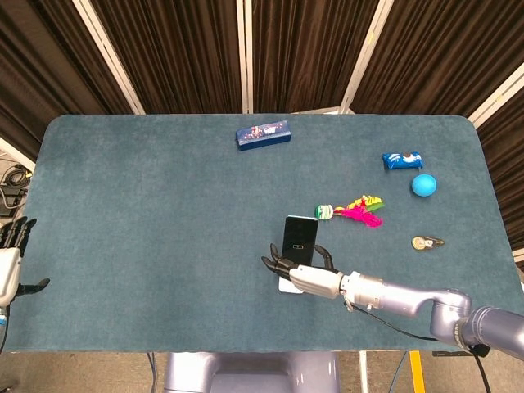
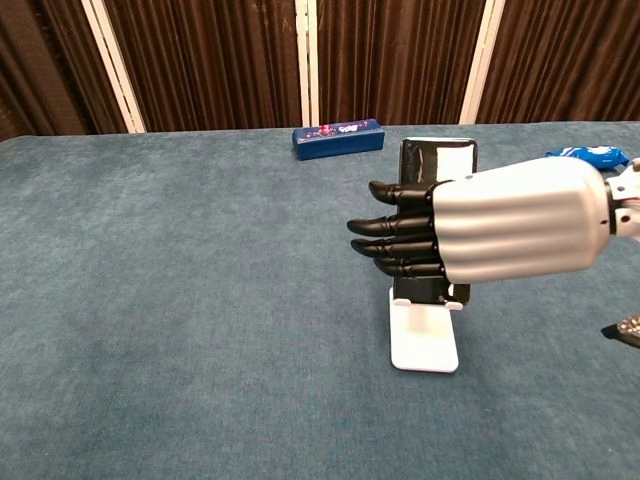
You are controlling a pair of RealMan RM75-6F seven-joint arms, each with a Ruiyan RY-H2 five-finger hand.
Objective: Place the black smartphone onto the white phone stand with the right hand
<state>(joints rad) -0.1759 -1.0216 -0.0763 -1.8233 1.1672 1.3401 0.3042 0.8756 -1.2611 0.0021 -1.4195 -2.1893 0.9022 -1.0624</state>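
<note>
Worktop point(image 1: 147, 213): teal cloth cover. Far edge, centre: dark blue box point(image 1: 264, 134). Right side: blue snack packet point(image 1: 402, 160), blue ball point(image 1: 423, 185) just beside it. Pink-yellow-green feathered toy point(image 1: 354, 210) nearer centre; small round metal item point(image 1: 426, 242) near right edge.

My table point(image 1: 147, 213): teal cloth top. On it: white phone stand point(image 2: 425, 336), blue box point(image 1: 264, 134), blue packet point(image 1: 401, 160), blue ball point(image 1: 423, 185), feather toy point(image 1: 354, 210), small keychain point(image 1: 426, 242).
</note>
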